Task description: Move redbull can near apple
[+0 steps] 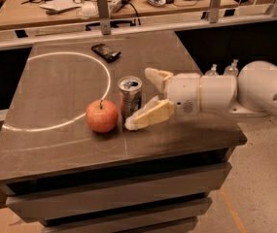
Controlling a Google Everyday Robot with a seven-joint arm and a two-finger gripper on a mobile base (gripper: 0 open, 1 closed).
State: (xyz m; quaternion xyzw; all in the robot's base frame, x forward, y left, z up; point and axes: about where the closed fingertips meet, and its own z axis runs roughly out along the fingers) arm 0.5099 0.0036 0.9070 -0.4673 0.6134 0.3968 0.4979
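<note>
The redbull can (129,97) stands upright on the dark table (70,81), silver top up, just right of the apple (101,115) and nearly touching it. The apple is red-orange with a short stem. My gripper (145,98) comes in from the right and is open. One cream finger (156,76) is behind and to the right of the can. The other finger (150,115) lies in front of it, its tip by the can's base. The fingers are not pressing on the can.
A flat dark wrapped bar (105,52) lies at the back of the table, by a white circle line (106,79) drawn on the top. A cluttered bench (79,4) with rail posts stands behind. The table's right edge (225,125) is under my arm.
</note>
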